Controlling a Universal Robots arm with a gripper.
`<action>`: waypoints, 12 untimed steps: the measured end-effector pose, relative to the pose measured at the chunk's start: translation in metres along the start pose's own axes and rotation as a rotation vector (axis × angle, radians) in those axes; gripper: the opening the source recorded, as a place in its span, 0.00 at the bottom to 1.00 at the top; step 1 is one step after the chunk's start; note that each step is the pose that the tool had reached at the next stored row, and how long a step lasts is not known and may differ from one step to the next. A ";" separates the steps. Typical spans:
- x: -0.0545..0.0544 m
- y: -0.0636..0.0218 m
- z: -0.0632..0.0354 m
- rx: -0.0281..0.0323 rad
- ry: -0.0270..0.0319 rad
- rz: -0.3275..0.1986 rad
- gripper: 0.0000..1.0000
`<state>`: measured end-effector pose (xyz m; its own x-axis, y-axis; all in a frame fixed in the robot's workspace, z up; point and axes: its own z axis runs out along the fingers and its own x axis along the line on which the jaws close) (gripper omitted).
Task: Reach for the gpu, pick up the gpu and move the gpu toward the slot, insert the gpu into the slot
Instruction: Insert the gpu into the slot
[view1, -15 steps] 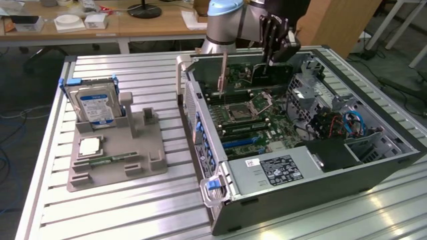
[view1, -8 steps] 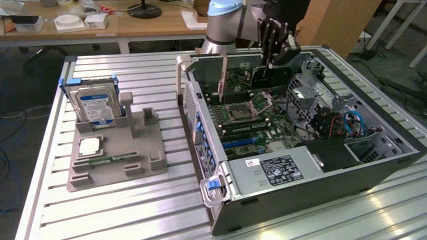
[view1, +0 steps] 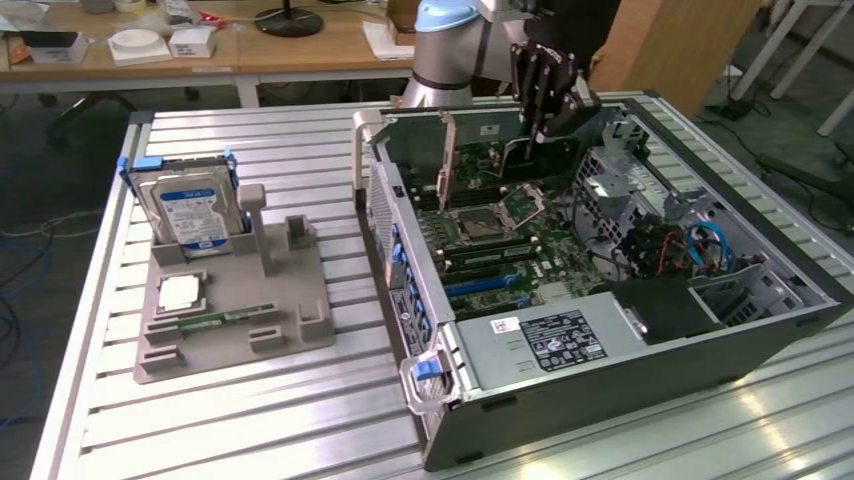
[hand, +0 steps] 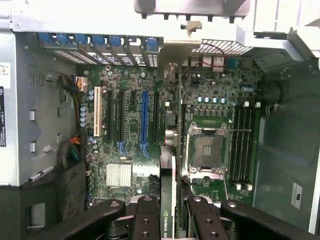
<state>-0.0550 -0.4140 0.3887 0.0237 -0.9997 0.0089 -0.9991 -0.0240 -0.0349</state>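
The black claw (view1: 543, 108) pinches the gpu (view1: 478, 140), a thin dark circuit card with a silver end bracket. It holds the card on edge inside the open grey computer case (view1: 601, 370), over the green motherboard (hand: 125, 145). The card's long axis runs parallel with the blue expansion slot (hand: 145, 120), and its bracket end points at the case's vented rear panel (hand: 100, 52).

Seen edge-on in the wrist view, the gpu (hand: 178, 150) hides the slot beneath it, so whether it is seated cannot be told. That picture's edge cuts off the pincer (hand: 172, 222). The exterior view's top crops the arm (view1: 447, 40), and print on the case label (view1: 561, 340) is too small to read.
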 end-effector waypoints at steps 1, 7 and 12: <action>0.000 0.0000 0.0012 0.0000 0.0000 0.002 0.26; 0.001 0.0003 0.0078 -0.0003 0.0015 0.041 0.26; 0.001 0.0004 0.0127 -0.0005 0.0022 0.065 0.26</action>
<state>-0.0550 -0.4146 0.3761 -0.0409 -0.9991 0.0089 -0.9986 0.0406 -0.0350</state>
